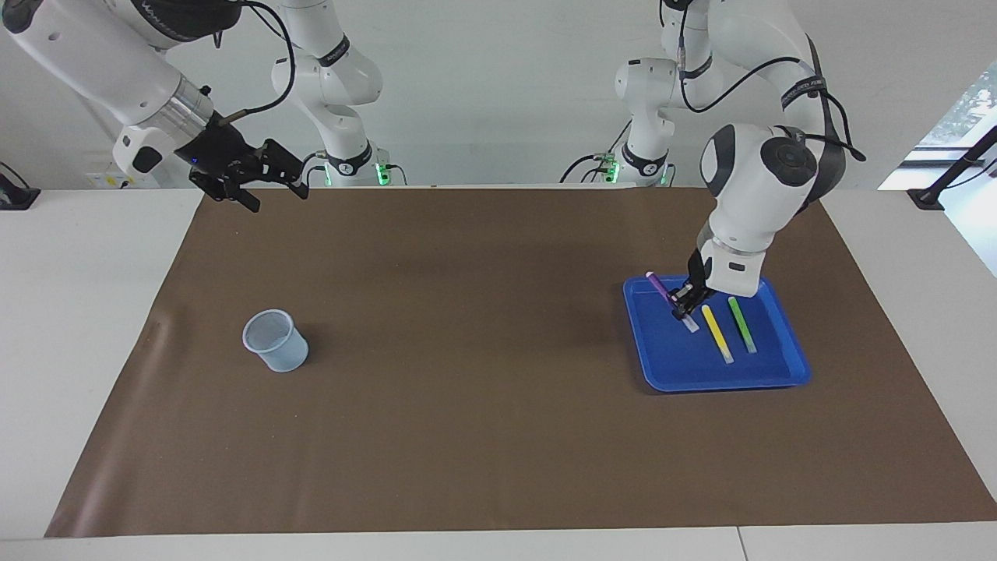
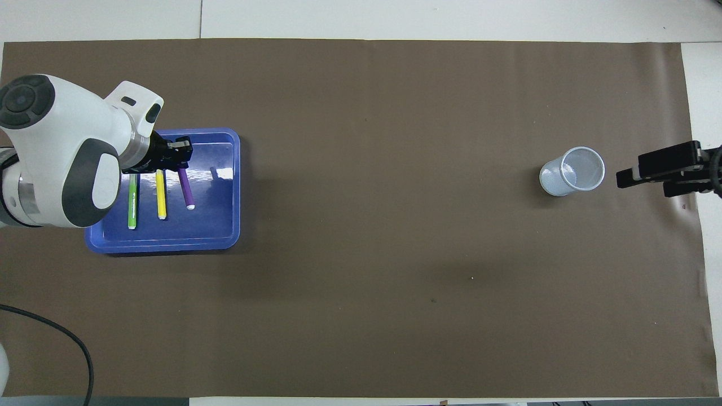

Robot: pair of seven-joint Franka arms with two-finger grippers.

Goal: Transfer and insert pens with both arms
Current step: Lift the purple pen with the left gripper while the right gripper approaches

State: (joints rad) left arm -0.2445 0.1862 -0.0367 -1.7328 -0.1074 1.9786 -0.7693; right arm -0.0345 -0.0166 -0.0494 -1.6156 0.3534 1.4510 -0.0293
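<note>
A plain white wall stood above the white table, its brown mat evenly lit; a window showed daylight.

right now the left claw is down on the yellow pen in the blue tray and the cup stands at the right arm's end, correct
Not quite: the left claw is holding up the purple pen, not the yellow pen, which lies untouched below it in the blue tray. The facing view shows this. The cup does stand at the right arm's end, where the right claw waits in the air.
</note>
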